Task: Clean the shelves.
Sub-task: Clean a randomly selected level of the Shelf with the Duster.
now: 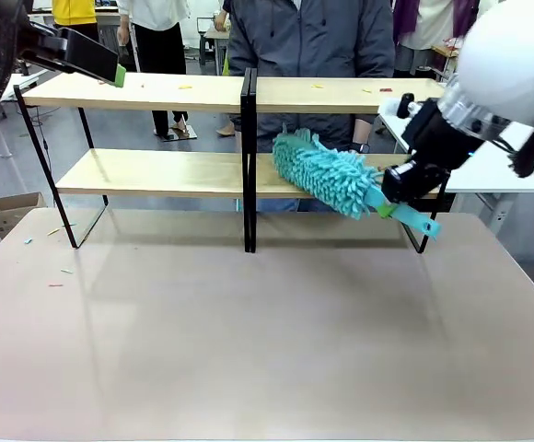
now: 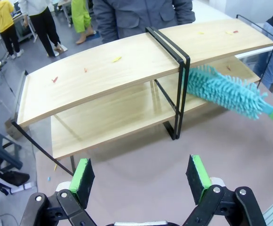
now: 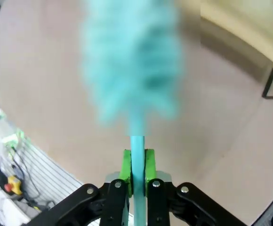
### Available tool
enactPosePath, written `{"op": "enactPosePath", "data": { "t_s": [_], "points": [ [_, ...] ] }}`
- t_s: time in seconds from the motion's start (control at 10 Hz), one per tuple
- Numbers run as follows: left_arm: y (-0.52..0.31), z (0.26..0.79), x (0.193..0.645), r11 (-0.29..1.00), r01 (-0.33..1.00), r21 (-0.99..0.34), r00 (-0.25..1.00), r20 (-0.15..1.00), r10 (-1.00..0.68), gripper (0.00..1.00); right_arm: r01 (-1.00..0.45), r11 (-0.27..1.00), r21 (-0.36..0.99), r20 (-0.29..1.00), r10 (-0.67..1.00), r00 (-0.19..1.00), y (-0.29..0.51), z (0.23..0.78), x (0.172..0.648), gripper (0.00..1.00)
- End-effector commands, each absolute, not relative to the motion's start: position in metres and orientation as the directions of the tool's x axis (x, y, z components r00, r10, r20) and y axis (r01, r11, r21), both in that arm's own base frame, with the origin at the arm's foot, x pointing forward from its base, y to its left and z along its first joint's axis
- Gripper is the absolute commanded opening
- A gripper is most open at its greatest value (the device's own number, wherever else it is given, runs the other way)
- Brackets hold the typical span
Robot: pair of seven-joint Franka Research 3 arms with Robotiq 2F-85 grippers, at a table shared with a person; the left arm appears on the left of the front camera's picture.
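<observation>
Wide two-tier light-wood shelves [image 1: 156,172] on a thin black frame, standing at the far side of the beige tabletop [image 1: 249,350], long axis running left to right.
Top board carries a few small yellow and red scraps [image 2: 116,59]. The fluffy teal duster [image 1: 327,172] lies over the lower board right of the central post, head pointing up-left towards the post and handle slanting down-right. Right end effector [image 3: 136,162] pinches the thin teal handle. Left end effector [image 2: 140,169] is spread and empty, above the shelves' left end.
</observation>
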State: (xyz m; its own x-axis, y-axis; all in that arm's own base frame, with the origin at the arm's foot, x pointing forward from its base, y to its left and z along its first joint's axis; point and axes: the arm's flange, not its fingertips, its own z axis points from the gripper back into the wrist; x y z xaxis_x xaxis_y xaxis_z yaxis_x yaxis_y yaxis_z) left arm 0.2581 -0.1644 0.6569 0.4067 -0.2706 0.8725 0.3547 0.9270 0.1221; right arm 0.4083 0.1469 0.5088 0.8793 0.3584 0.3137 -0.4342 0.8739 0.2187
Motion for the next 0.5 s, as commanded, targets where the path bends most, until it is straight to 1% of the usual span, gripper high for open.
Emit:
{"op": "enactPosePath", "data": {
  "t_s": [0.0,0.2,0.3,0.4],
  "points": [
    [-0.163,0.658,0.258,0.927,0.355,0.123,0.404,0.874,-0.270,1.00,-0.302,0.929,0.213,0.365,0.212,0.907,0.164,0.519,0.434,0.13],
    [-0.163,0.658,0.258,0.927,0.355,0.123,0.404,0.874,-0.270,1.00,-0.253,0.915,0.313,0.323,0.147,0.935,0.174,0.513,0.446,0.13],
    [-0.163,0.658,0.258,0.927,0.355,0.123,0.404,0.874,-0.270,1.00,-0.232,0.893,0.385,0.282,0.126,0.951,0.175,0.509,0.450,0.13],
    [-0.163,0.658,0.258,0.927,0.355,0.123,0.404,0.874,-0.270,1.00,-0.242,0.855,0.458,0.243,0.142,0.960,0.174,0.506,0.451,0.13]
  ]
}}
